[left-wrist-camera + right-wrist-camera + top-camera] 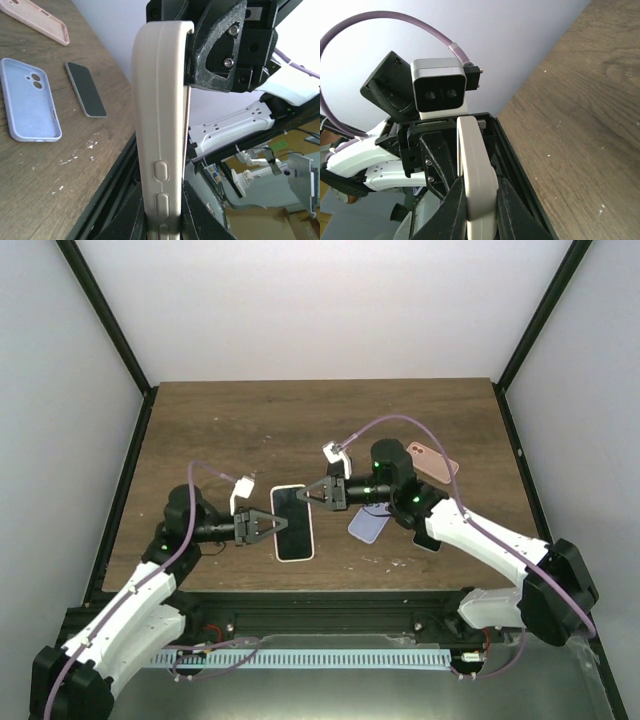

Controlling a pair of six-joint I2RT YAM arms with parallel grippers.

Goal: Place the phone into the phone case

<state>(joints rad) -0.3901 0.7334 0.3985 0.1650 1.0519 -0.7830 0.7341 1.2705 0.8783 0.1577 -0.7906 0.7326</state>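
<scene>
A cream phone case (276, 542) with a black-screened phone (293, 520) lying in it is held between both grippers over the table's front middle. My left gripper (278, 524) is shut on its left long edge. In the left wrist view (162, 200) its fingers clamp the case (160, 125) by the side buttons. My right gripper (310, 492) is shut on the case's far right corner. In the right wrist view (479, 200) the case (476, 165) stands edge-on between its fingers. A thin phone edge (187, 120) shows along the case rim.
A lavender case (368, 527) (27, 100) lies open side up right of centre, a second dark phone (86, 89) beside it, partly under the right arm. A pink case (433, 462) (40, 20) lies farther back right. The table's front edge (107, 200) is close below.
</scene>
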